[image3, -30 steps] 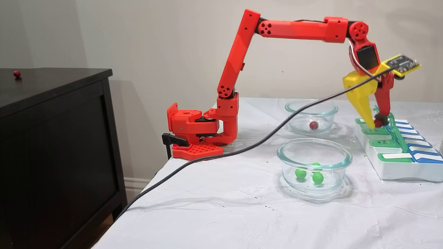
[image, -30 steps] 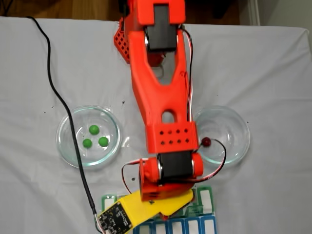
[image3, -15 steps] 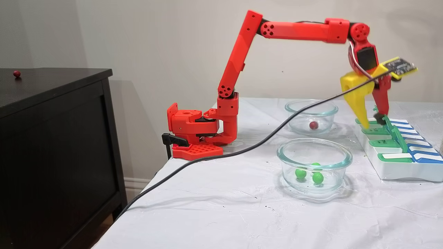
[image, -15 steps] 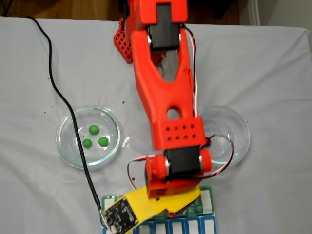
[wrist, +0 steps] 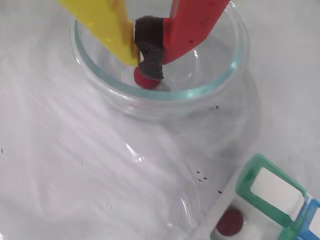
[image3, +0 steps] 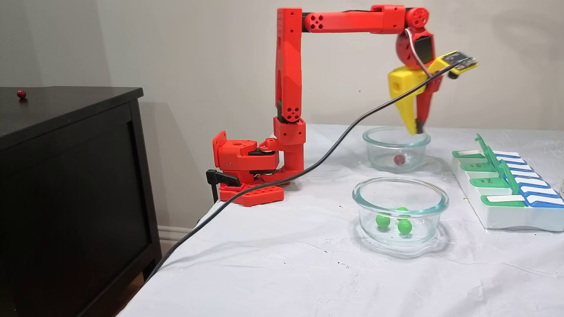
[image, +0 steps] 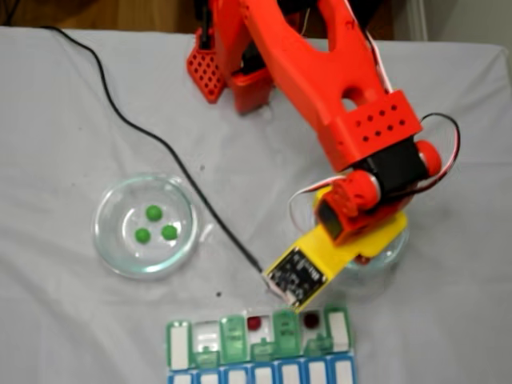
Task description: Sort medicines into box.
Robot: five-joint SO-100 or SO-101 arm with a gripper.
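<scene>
My gripper hangs shut and empty just above the far glass dish. In the wrist view the yellow and red fingers of my gripper meet at a black pad, over a dark red medicine on the dish floor; that ball also shows from the side. Three green medicines lie in the left dish. The box sits along the near edge with lids up and two red medicines in its compartments; one red medicine shows in the wrist view.
A black cable runs across the white cloth from the far left to the wrist camera board. The arm's red base is clamped at the table edge. A black cabinet stands beside the table with a red ball on top.
The gripper let a red ball go into the box, lifted, swung across to above the dish that holds a red ball, and shut.
</scene>
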